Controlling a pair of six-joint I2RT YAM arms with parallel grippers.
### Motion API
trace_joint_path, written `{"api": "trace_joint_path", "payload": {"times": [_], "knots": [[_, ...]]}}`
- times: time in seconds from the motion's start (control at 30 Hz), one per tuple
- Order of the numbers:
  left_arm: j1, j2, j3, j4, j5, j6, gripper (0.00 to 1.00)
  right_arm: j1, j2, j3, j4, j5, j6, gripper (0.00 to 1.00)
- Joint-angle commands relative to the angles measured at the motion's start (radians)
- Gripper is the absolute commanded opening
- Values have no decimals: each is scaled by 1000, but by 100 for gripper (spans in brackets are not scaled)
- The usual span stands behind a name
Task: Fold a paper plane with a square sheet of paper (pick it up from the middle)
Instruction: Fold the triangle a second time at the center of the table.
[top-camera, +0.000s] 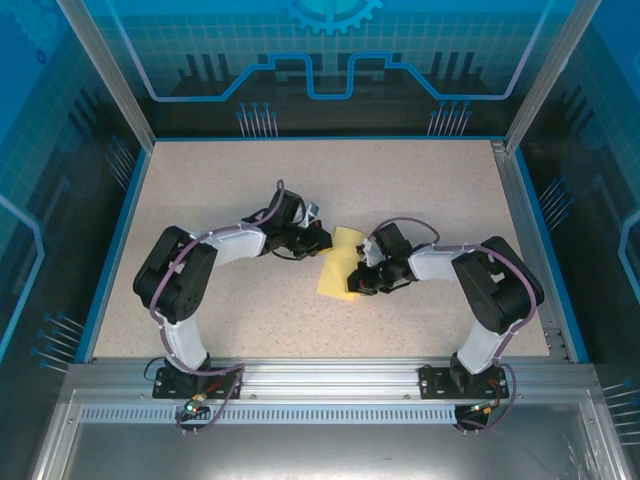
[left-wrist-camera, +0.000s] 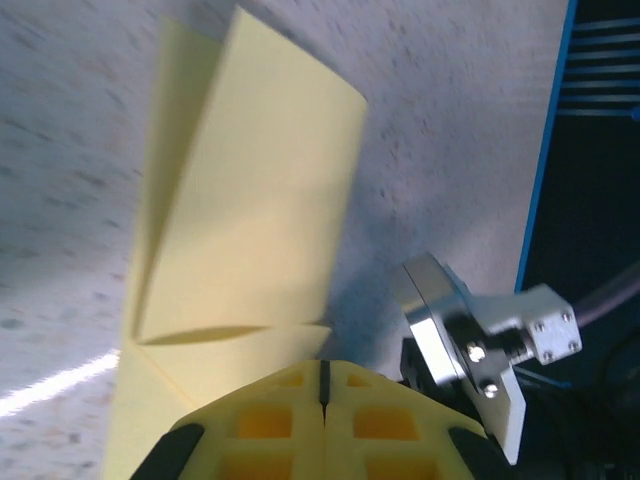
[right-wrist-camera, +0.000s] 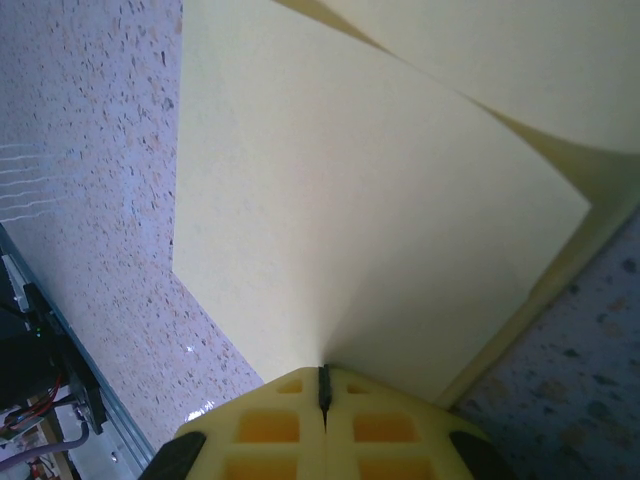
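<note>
The square sheet of paper (top-camera: 338, 268) is plain yellow and lies partly folded at the middle of the table, between the two grippers. In the left wrist view the paper (left-wrist-camera: 250, 200) shows a raised flap and a lower layer reaching under my fingertips. My left gripper (left-wrist-camera: 323, 365) (top-camera: 321, 238) is shut at the sheet's far left edge; I cannot tell whether paper is pinched. My right gripper (right-wrist-camera: 323, 372) (top-camera: 362, 280) is shut, and the paper (right-wrist-camera: 380, 220) runs into its seam. No pointed paper plane shape shows.
The speckled beige table (top-camera: 220, 190) has a blue rim (top-camera: 110, 250) and aluminium posts at its far corners. A metal rail (top-camera: 330, 372) carries both arm bases at the near edge. A silver bracket (left-wrist-camera: 470, 340) of the right arm sits close beside my left fingers.
</note>
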Motion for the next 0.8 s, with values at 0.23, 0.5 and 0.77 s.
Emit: {"api": "trace_joint_path", "payload": {"times": [0.23, 0.5, 0.77], "knots": [[-38, 110, -14, 11, 46, 24, 0, -7, 16, 2, -86, 34, 19, 3], [-38, 174, 21, -66, -27, 69, 0, 7, -57, 40, -85, 34, 18, 6], [-39, 165, 5, -63, -23, 70, 0, 64, -28, 120, -66, 46, 30, 8]]}}
